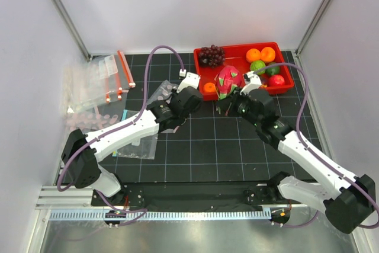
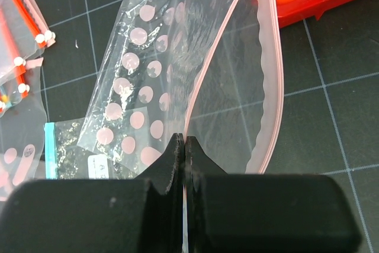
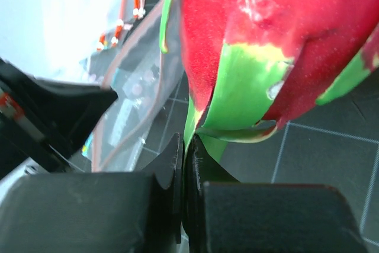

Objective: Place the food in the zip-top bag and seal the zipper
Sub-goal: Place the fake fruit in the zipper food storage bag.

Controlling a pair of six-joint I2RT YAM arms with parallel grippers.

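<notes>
Near the middle of the desk, just before the red tray (image 1: 283,90), my left end effector (image 2: 185,141) is clamped on the rim of the zip-top bag (image 2: 142,87), holding its mouth up with the zipper (image 2: 269,75) unsealed. My right end effector (image 3: 183,146) pinches the dragon fruit (image 3: 249,22) by a green scale beside that mouth. I judge nothing is bagged yet. The grape bunch (image 1: 211,55) lies in the tray toward the desk's far edge.

Nothing here can be read. The only print I can spot is on a small white label (image 2: 98,167) stuck to the plain clear bag (image 2: 68,146) with the teal strip. It lies on the mat just left of the left gripper (image 2: 185,145), down by its fingertips. There are dark marks on the label, but they are too small and blurred to make out.
</notes>
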